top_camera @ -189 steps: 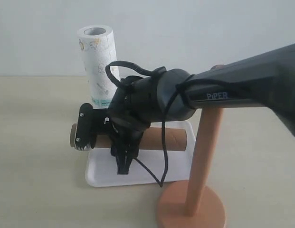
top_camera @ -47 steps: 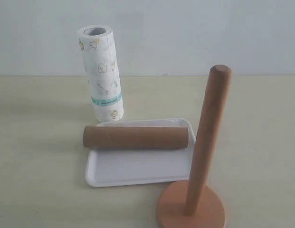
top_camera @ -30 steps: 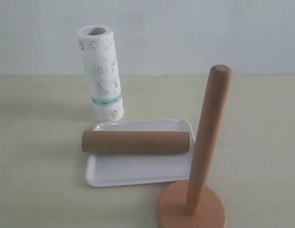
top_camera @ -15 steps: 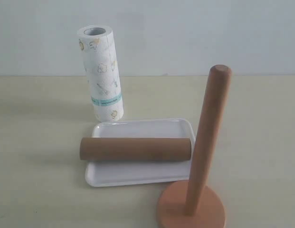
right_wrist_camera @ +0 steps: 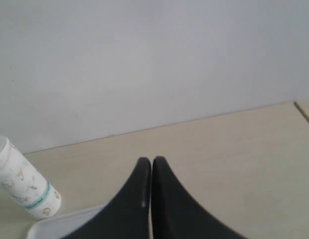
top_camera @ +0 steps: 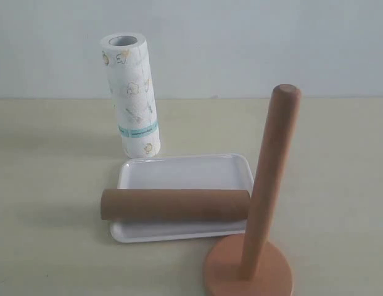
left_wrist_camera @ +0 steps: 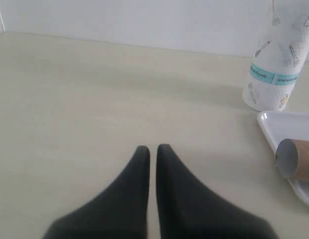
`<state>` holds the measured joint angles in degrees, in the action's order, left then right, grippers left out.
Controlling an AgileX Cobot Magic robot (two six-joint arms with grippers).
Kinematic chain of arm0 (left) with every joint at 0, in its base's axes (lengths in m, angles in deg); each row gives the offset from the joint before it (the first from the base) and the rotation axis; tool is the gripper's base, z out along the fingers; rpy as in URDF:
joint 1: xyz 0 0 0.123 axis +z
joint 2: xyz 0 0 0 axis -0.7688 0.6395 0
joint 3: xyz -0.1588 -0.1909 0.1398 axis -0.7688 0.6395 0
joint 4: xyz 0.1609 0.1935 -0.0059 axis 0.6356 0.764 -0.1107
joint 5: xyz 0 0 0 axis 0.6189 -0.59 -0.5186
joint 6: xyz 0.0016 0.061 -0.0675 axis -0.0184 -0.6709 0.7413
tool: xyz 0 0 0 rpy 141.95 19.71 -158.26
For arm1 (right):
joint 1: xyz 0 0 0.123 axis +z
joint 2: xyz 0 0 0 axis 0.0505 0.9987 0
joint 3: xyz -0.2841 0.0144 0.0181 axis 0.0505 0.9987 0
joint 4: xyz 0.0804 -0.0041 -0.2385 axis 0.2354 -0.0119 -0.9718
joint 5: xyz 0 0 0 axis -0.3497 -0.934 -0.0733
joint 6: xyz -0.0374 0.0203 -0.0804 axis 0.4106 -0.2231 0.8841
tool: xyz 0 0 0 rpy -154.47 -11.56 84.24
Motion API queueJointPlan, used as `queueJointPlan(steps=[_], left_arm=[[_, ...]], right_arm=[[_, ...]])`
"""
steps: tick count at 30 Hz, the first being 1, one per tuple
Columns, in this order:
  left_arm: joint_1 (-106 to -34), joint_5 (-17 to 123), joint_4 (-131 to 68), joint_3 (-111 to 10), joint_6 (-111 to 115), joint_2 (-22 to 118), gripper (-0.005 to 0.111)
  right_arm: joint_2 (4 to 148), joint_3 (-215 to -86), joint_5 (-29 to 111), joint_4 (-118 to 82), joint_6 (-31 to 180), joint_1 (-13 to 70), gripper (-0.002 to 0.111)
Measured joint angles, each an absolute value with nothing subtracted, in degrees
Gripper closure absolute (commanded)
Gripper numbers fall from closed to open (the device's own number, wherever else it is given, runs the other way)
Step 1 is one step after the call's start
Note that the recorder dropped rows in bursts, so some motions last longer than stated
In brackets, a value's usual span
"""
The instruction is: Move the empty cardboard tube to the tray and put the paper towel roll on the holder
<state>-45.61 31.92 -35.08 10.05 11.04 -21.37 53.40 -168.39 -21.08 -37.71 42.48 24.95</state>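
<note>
Exterior view: tabletop (top_camera: 49, 160) pale beige, matte; wall (top_camera: 240, 43) behind plain white. Items: cardboard tube (top_camera: 176, 205) lies across tray (top_camera: 185, 171) nr edge, its left end overhanging rim; paper towel roll (top_camera: 131, 92) upright on tabletop just behind tray; holder (top_camera: 268, 185) upright at tray's near-right corner. Wrist views: left gripper (left_wrist_camera: 150, 148) & right gripper (right_wrist_camera: 152, 160) both clenched, empty.

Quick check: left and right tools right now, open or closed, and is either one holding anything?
Left tool: closed, holding nothing.
Right tool: closed, holding nothing.
</note>
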Motion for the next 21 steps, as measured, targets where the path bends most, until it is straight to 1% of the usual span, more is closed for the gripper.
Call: queueJointPlan(steps=[3,5,10,13,18,21], left_arm=[[-45.6,31.9,-35.1,10.1,11.0,-21.4,0.103],[-45.6,31.9,-35.1,10.1,11.0,-21.4,0.103],[-45.6,31.9,-35.1,10.1,11.0,-21.4,0.103],[-45.6,31.9,-35.1,10.1,11.0,-21.4,0.103],[-45.6,31.9,-35.1,10.1,11.0,-21.4,0.103],[-45.6,31.9,-35.1,10.1,11.0,-21.4,0.103]], right_arm=[[51.4,-161.8,-16.5,-31.8,40.6,20.2,0.108],[49.4,-155.1,-10.3,-28.7,40.3,18.3,0.108],[44.1,-136.3,7.8,-25.7,40.1,17.4,0.108],[40.6,-126.4,15.8,-24.8,40.1,17.3,0.108],[33.5,-113.9,22.8,-21.9,40.0,17.3,0.108],[29.3,-106.8,30.1,-21.1,40.0,17.1,0.108]])
